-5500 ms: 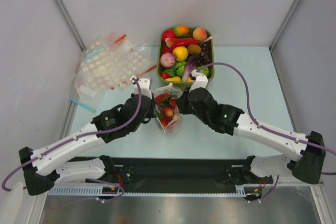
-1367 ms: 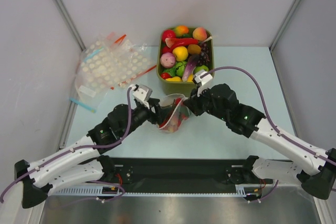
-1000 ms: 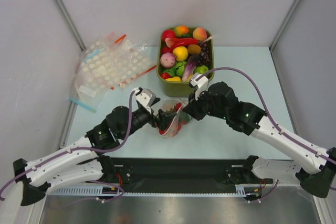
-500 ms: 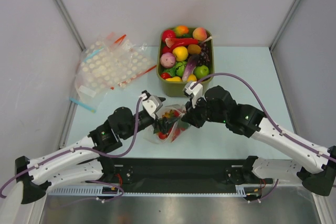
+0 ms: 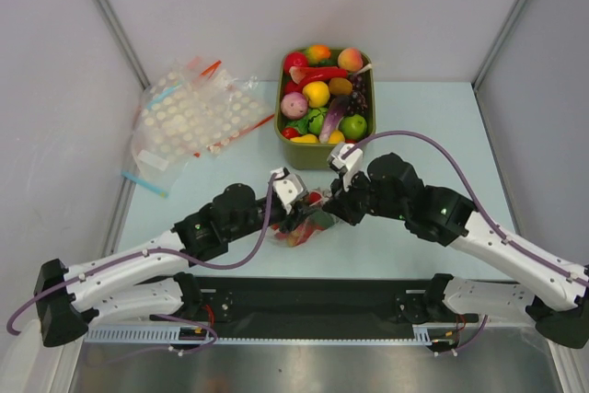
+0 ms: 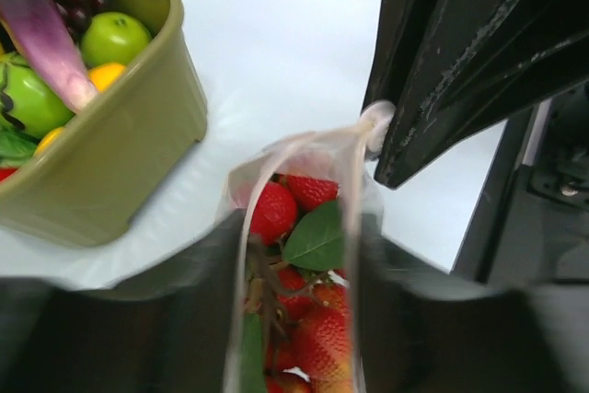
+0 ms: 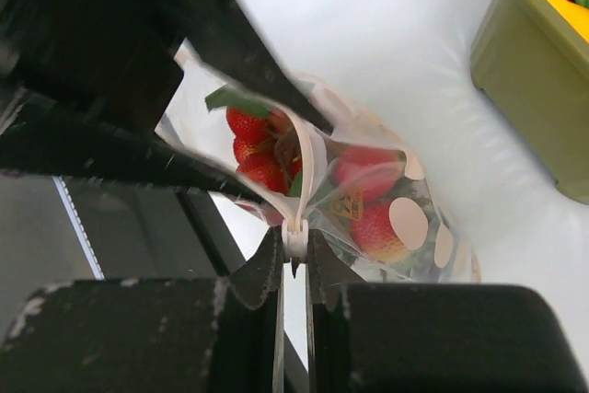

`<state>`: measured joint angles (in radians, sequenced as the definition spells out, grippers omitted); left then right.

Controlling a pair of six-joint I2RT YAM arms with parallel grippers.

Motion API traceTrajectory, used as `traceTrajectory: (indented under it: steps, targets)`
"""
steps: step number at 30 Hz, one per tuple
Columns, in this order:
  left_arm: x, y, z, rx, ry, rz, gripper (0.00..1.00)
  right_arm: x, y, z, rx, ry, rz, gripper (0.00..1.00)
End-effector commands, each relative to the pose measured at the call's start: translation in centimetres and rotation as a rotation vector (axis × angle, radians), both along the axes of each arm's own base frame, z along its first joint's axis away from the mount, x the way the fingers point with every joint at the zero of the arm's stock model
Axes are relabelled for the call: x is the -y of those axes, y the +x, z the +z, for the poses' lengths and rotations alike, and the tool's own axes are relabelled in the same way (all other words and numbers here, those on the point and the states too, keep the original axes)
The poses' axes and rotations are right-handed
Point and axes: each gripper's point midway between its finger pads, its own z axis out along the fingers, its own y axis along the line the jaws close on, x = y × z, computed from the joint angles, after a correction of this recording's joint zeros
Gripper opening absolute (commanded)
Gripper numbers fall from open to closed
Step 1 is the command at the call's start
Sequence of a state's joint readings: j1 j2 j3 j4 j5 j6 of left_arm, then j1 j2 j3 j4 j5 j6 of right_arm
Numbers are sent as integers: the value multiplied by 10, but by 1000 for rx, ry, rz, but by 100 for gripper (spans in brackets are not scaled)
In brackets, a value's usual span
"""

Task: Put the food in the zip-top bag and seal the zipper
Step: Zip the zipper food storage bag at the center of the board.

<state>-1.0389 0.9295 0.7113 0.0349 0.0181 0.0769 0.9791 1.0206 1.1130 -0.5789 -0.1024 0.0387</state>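
Right end effector (image 7: 293, 248) pinches the zipper (image 7: 308, 167) of the zip-top bag (image 7: 409, 223); left end effector (image 6: 296, 306) straddles it, grip unclear.

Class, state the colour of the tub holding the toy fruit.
Olive green; the tub shows best in the left wrist view.

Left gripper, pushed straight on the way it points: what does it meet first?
The zip-top bag of strawberries, sitting between its jaws; just past it, probably the right gripper, shut on the zipper.

Bright even light, blurred foregrounds
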Motion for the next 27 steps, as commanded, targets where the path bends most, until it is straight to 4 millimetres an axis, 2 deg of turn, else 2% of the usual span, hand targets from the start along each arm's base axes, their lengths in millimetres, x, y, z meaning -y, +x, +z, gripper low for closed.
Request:
traceTrajectory:
  steps: [1,2,3,5,6,8,9,10,12,13,16,23,24,27]
  targets:
    - [5,-2,21,23,-21,-23,44,2,3,33,80,71,-12,0]
    - [5,-1,22,25,-20,-19,37,2,3,34,81,73,-14,0]
    - [5,-1,22,25,-20,-19,23,2,4,34,84,73,-13,0]
    - [4,0,22,28,-17,-9,2,1,4,33,84,72,-12,0]
    - [4,0,22,26,-18,-7,0,1,4,34,88,76,-13,0]
    - [4,-1,23,29,-23,-13,0,1,5,35,100,80,-12,8]
    - [4,-1,24,29,-28,-14,0,1,6,37,107,88,-13,15]
    - [5,-3,25,28,-33,-20,0,0,2,36,106,94,7,32]
    - [4,-7,28,32,-48,-39,0,0,1,40,123,123,16,48]
    - [4,-10,32,36,-65,-51,0,2,3,36,144,108,13,59]
    - [-1,-15,41,44,-109,-59,0,6,7,42,191,132,-6,71]
    - [-16,-26,64,62,-216,-59,0,6,3,43,248,182,26,73]
    - [-16,-28,66,60,-225,-63,0,5,1,50,271,212,38,73]
    - [-19,-33,73,62,-250,-74,0,2,-6,53,297,255,83,72]
